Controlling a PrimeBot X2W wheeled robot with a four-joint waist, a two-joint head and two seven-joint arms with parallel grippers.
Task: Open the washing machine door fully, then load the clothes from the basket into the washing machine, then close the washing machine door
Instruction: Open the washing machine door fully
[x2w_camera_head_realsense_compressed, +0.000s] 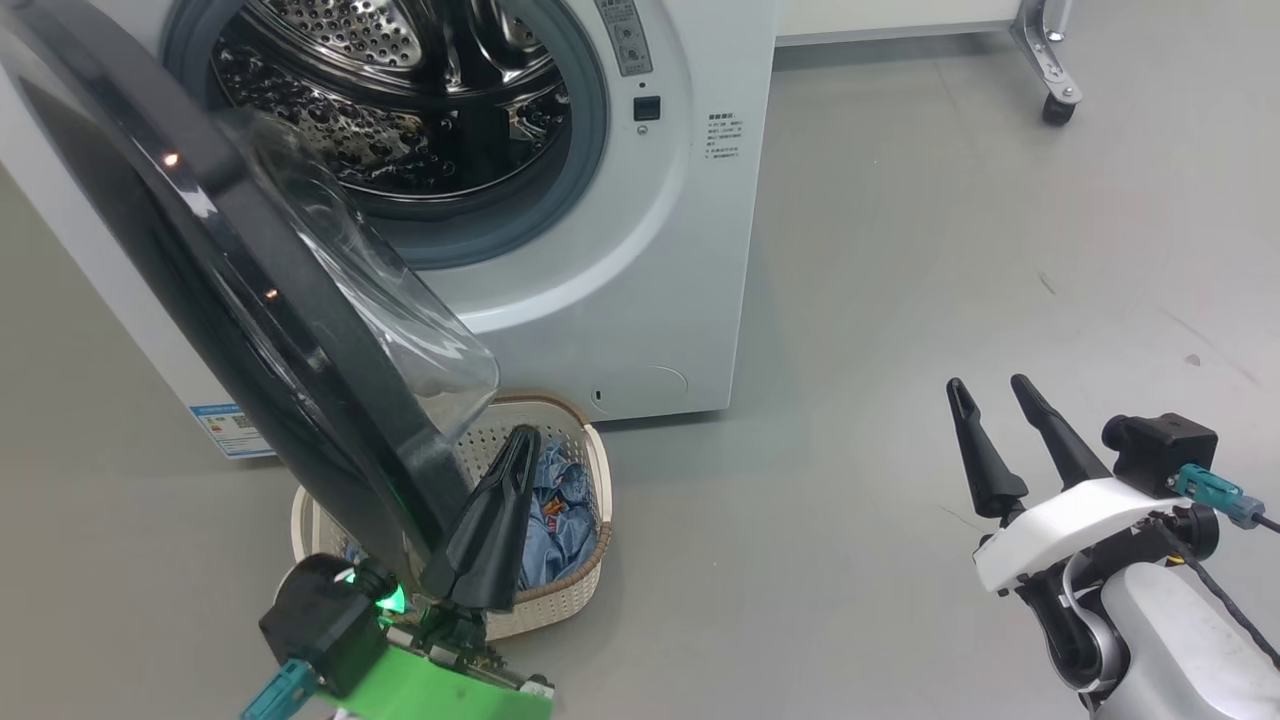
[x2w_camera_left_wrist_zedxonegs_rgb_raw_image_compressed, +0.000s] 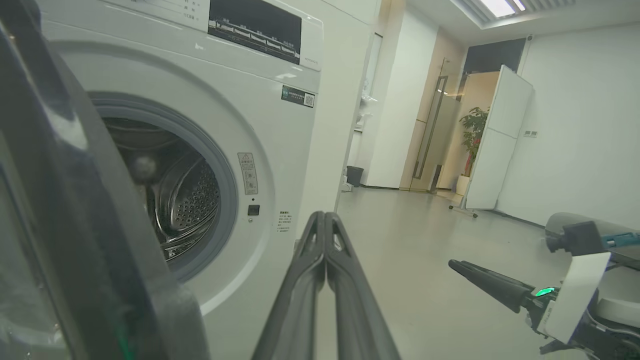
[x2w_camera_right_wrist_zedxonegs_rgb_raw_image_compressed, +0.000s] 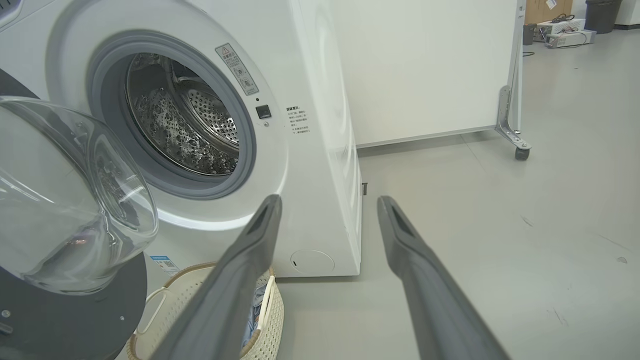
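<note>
Black glossy rim and clear glass bowl (x2w_camera_head_realsense_compressed: 400, 320) mark the washing machine door (x2w_camera_head_realsense_compressed: 300, 330). It stands swung out from the white washing machine (x2w_camera_head_realsense_compressed: 640, 280) but, by my judgement, not fully open: in the head view its lower edge hangs across the near side of the basket (x2w_camera_head_realsense_compressed: 565, 598).

The steel drum (x2w_camera_head_realsense_compressed: 400, 100) is exposed inside the grey gasket (x2w_camera_head_realsense_compressed: 590, 150), and no fabric can be seen in it.

The basket sits on the floor (x2w_camera_head_realsense_compressed: 900, 300), close against the foot of the machine and below the opening. That placement suits a short lift into the drum. The clothes (x2w_camera_head_realsense_compressed: 560, 510), light blue with small orange-brown print, lie bunched inside the basket, partly hidden by the door and the left arm.

The left gripper (x2w_camera_head_realsense_compressed: 523, 440) has its two fingers pressed together with nothing between them. It sits just beside the door's lower rim, on the inner, glass side and above the basket. Whether it touches the rim cannot be told. Fingers held together like this suit pushing the door wider rather than grasping it.

The right gripper (x2w_camera_head_realsense_compressed: 988, 385) has its fingers spread apart and empty. It is held well to the right over bare floor, clear of the door's swing, and appears to be waiting for the loading step.

Risk noted: until the door swings further, it obstructs the reach into the basket.
</note>
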